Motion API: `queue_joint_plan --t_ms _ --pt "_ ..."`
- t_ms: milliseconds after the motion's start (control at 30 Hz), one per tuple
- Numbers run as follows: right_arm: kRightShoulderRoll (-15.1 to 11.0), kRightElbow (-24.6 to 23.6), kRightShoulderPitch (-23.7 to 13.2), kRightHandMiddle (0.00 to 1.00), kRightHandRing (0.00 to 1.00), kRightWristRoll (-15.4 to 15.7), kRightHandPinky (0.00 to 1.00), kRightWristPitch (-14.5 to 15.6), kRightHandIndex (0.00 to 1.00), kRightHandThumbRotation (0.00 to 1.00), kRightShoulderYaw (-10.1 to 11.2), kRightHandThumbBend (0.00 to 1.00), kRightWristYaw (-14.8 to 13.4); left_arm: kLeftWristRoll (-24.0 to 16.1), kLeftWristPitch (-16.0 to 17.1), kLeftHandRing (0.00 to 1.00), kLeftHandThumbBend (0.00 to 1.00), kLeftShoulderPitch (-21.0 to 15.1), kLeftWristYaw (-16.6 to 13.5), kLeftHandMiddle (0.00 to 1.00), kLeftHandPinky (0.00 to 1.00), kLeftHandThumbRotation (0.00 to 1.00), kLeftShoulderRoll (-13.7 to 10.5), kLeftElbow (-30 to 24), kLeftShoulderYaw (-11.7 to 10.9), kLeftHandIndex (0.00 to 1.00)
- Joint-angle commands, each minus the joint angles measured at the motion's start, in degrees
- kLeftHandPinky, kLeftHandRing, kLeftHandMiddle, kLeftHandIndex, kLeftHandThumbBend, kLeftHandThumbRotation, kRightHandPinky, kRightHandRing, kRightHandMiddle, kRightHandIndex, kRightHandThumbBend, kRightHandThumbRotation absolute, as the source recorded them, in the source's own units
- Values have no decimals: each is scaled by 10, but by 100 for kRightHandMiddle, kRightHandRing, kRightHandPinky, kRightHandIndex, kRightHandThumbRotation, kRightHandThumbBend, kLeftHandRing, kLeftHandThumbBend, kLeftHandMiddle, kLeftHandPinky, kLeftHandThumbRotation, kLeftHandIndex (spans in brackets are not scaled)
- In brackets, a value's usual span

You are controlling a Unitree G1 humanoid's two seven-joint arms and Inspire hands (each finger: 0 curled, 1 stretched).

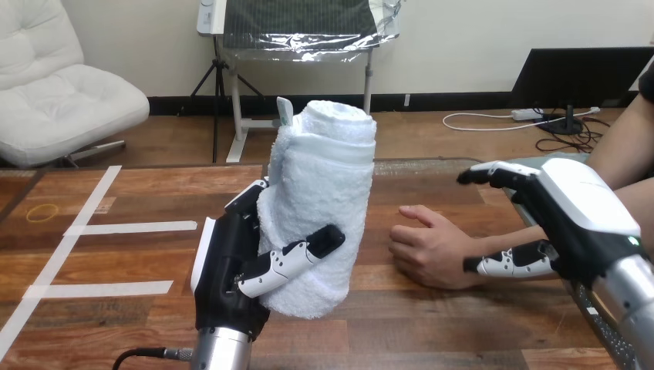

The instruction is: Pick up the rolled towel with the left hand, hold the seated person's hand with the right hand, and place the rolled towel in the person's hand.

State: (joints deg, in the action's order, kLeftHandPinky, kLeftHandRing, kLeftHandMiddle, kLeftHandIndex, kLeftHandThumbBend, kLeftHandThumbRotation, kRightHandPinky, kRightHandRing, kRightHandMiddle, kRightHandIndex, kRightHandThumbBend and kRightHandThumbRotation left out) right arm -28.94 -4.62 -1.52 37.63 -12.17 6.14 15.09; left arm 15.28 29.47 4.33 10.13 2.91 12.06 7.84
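1. The rolled towel [324, 193] is white and stands upright in the air, lifted off the table [116, 324]. It is above the middle of the table, a bit toward the near edge.
2. The L hand [227, 270] comes up from the near edge and grips the lower half of the towel. Its thumb [293, 258] is curled across the front of the roll and the other fingers wrap it from behind at the left side.
3. The towel's bottom end hangs just under the thumb. The top end shows the spiral of the roll.
4. The person's hand [428, 250] lies on the table right of the middle, knuckles up, fingers bent loosely inward. It holds nothing and is near the towel but apart from it.
5. The R hand [578, 208] is near the right edge, over the person's wrist, w/ its fingers [493, 173] straight and spread wide from the thumb [513, 264], pointing toward the towel. They are not closed round the wrist. The thumb is in front of the wrist; I cannot tell if it touches.
6. White tape strips [131, 227] are stuck on the table's left part, and a thin yellow ring [42, 212] lies near the far-left corner.
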Motion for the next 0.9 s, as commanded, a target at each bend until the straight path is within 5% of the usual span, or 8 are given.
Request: queue_joint_plan --t_ms 0,433,867 --pt "-29 -40 -55 80 82 29 71 31 76 0 -25 88 24 4 19 38 81 -31 0 43 32 12 38 -34 -2 48" --pt "-61 -48 -91 82 85 87 78 102 78 0 -67 91 96 6 17 37 80 -30 0 43 32 11 34 -34 -5 48" --pt "-85 -20 -125 84 87 114 81 121 80 0 -103 91 130 10 15 37 80 -29 0 43 32 10 32 -35 -8 48"
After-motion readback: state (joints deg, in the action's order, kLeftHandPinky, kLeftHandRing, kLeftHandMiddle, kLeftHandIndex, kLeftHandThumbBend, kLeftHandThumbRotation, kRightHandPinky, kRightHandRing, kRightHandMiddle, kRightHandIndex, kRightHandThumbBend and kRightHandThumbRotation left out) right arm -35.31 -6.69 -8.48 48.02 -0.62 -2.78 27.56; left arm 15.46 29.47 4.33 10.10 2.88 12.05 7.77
